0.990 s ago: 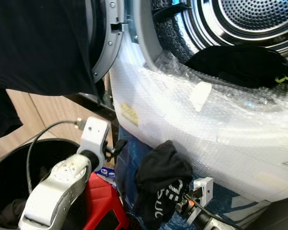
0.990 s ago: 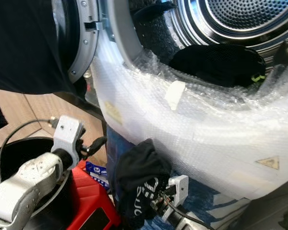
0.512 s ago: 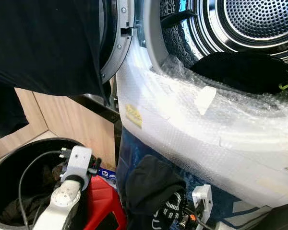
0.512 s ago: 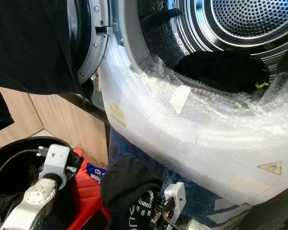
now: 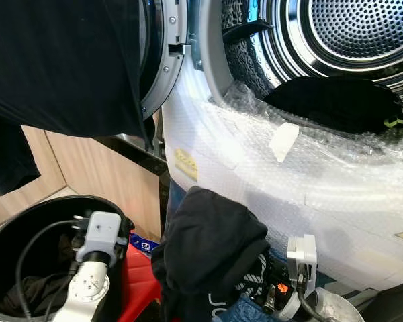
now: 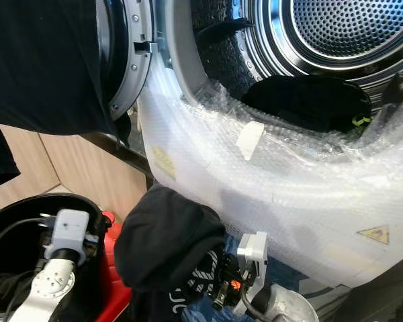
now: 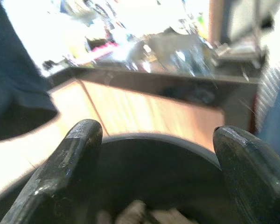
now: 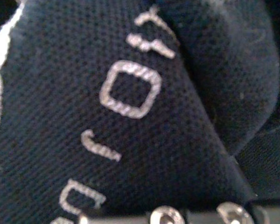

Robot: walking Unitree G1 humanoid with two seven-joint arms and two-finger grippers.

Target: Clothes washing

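A black garment with white lettering (image 5: 211,248) hangs bunched below the washer's opening, and its fabric (image 8: 130,116) sits right up against the right wrist camera. My right gripper (image 5: 258,288) is shut on it from underneath, fingers buried in the cloth. Another black garment (image 5: 336,100) lies inside the steel drum (image 5: 363,27). My left gripper (image 7: 156,177) is open with nothing between its fingers, held over the black basket (image 5: 13,228), where a few dark clothes (image 5: 33,292) lie.
Bubble wrap (image 5: 289,181) covers the washer's front below the opening. The open door at the left has a dark cloth (image 5: 54,60) draped over it. A red object (image 5: 138,275) stands beside the basket. Wooden panelling (image 5: 87,168) lies behind.
My right gripper has carried the black garment upward, closer to the washer's opening. My left arm has dropped lower over the basket. The camera has shifted a little.
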